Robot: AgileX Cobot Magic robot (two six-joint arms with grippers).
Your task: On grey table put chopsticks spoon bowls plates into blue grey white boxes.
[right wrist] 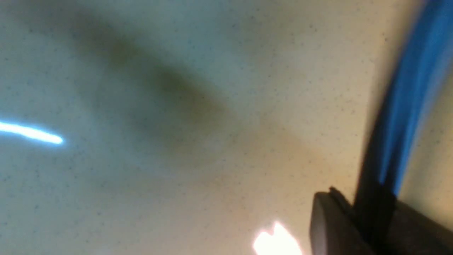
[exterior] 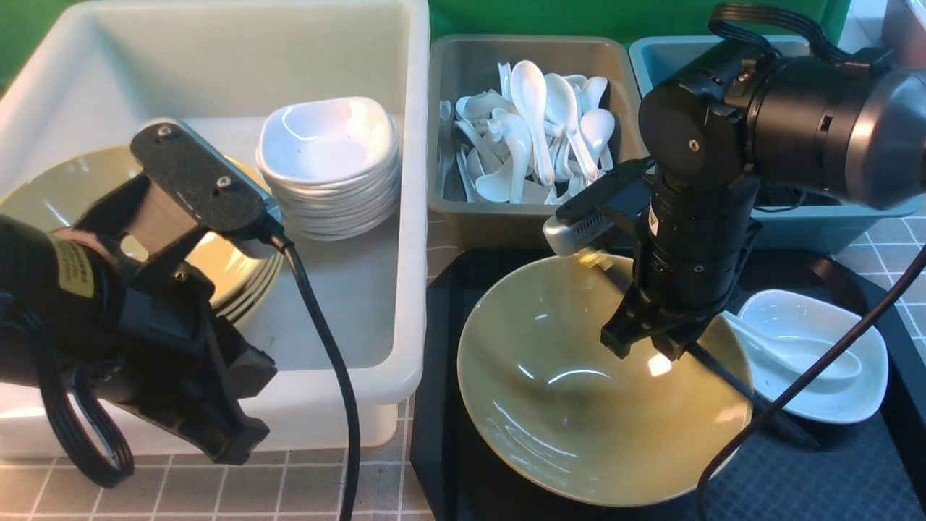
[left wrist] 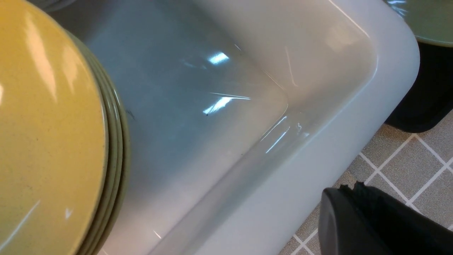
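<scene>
My right gripper (exterior: 651, 347) hangs over the right side of an olive-yellow plate (exterior: 579, 405) on the black tray. It is shut on the black chopsticks (exterior: 731, 383), which slant down to the right across the plate's rim. In the right wrist view the chopsticks (right wrist: 385, 148) run out from between my shut fingers (right wrist: 329, 223) above the plate's inside (right wrist: 177, 106). A white bowl (exterior: 832, 383) holding a white spoon (exterior: 788, 351) sits right of the plate. My left gripper (exterior: 231, 441) is shut and empty at the white box's front wall (exterior: 325, 412), and its fingers (left wrist: 354, 212) hang over the grey table (left wrist: 407, 159).
The white box holds a stack of yellow plates (exterior: 72, 188) (left wrist: 46, 134) and a stack of white bowls (exterior: 329, 166). The grey box (exterior: 477, 224) is full of spoons. The blue box (exterior: 817, 224) stands behind my right arm. The black tray (exterior: 832, 477) lies on the table.
</scene>
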